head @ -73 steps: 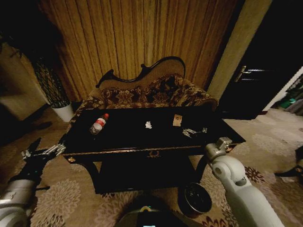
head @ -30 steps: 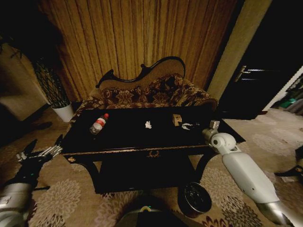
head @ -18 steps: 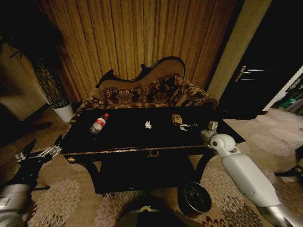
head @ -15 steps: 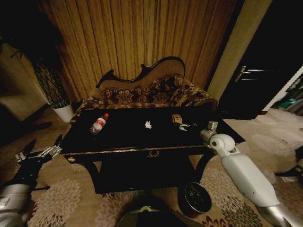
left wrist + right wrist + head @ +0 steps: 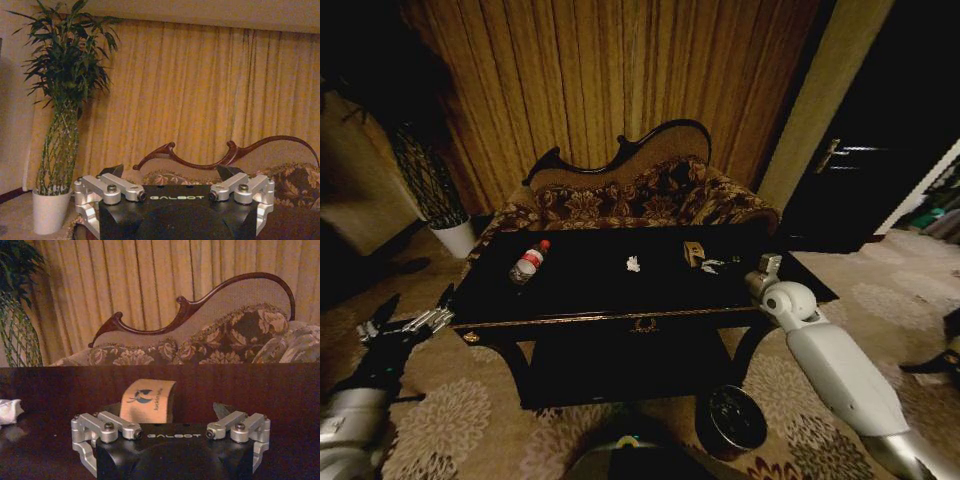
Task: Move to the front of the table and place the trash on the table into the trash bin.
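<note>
On the black table (image 5: 590, 285) lie a clear bottle with a red cap (image 5: 528, 263), a white paper wad (image 5: 633, 264) and a tan packet (image 5: 694, 252). My right gripper (image 5: 717, 266) reaches over the table's right part, just short of the packet. In the right wrist view the packet (image 5: 148, 401) stands close ahead of the open right gripper (image 5: 167, 413), with the paper wad (image 5: 9, 411) off to one side. The dark round trash bin (image 5: 704, 428) stands on the carpet under the table's front right corner. My left gripper (image 5: 408, 323) hangs open, left of the table.
A patterned curved-back sofa (image 5: 640, 195) stands behind the table, in front of gold curtains. A tall plant in a white pot (image 5: 453, 236) stands at the back left; the left wrist view shows that pot (image 5: 48, 210) too. Patterned carpet lies around the table.
My right arm has stretched forward over the table, bringing its gripper from near the front edge to just short of the tan packet. The left arm has also shifted.
</note>
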Robot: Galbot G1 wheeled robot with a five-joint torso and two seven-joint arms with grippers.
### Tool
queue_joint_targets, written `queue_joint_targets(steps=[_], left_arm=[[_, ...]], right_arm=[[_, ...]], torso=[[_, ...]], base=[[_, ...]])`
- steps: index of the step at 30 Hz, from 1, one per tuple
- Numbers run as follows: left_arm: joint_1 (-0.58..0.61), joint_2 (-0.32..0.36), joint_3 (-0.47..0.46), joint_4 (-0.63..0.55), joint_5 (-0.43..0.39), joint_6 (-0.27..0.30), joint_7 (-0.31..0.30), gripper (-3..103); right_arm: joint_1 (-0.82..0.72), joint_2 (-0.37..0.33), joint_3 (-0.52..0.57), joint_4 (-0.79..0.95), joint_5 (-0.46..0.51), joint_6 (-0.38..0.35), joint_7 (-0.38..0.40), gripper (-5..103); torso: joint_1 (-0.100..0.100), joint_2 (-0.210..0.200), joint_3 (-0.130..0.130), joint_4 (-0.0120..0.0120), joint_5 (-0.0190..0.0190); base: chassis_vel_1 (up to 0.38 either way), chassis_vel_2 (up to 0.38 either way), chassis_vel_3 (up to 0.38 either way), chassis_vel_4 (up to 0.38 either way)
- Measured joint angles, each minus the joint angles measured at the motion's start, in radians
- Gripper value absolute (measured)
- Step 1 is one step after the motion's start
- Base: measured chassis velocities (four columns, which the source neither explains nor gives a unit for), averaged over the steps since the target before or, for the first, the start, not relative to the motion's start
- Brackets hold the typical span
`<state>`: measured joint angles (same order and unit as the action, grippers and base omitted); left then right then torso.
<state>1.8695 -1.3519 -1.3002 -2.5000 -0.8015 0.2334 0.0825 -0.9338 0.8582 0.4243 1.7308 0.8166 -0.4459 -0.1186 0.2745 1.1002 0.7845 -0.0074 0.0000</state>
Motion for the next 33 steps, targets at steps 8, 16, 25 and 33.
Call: queue_joint_targets(steps=[8,16,25,33], left_arm=[[0.0,-0.001,0.004,0.0,0.001,0.001,-0.001,100],[-0.002,0.0,0.005,0.0,0.001,0.001,-0.001,100],[0.002,-0.005,0.0,0.0,0.001,-0.001,-0.001,100],[0.003,-0.007,-0.003,0.0,0.001,-0.008,0.0,100]], right_arm=[[-0.036,-0.005,0.025,0.059,0.008,-0.031,0.035,100],[0.0,-0.006,-0.008,0.029,0.055,-0.043,0.07,100],[0.035,-0.001,-0.069,0.019,0.099,-0.066,0.111,100],[0.058,0.01,-0.086,0.004,0.081,-0.066,0.127,100]], torso=[[0.0,0.0,0.0,0.0,0.0],[0.0,0.0,0.0,0.0002,0.0],[0.0,0.0,0.0,0.0001,0.0],[0.0,0.0,0.0,0.0001,0.0]], base=[[0.0,0.0,0.0,0.0],[0.0,0.0,0.0,0.0],[0.0,0.0,0.0,0.0],[0.0,0.0,0.0,0.0]])
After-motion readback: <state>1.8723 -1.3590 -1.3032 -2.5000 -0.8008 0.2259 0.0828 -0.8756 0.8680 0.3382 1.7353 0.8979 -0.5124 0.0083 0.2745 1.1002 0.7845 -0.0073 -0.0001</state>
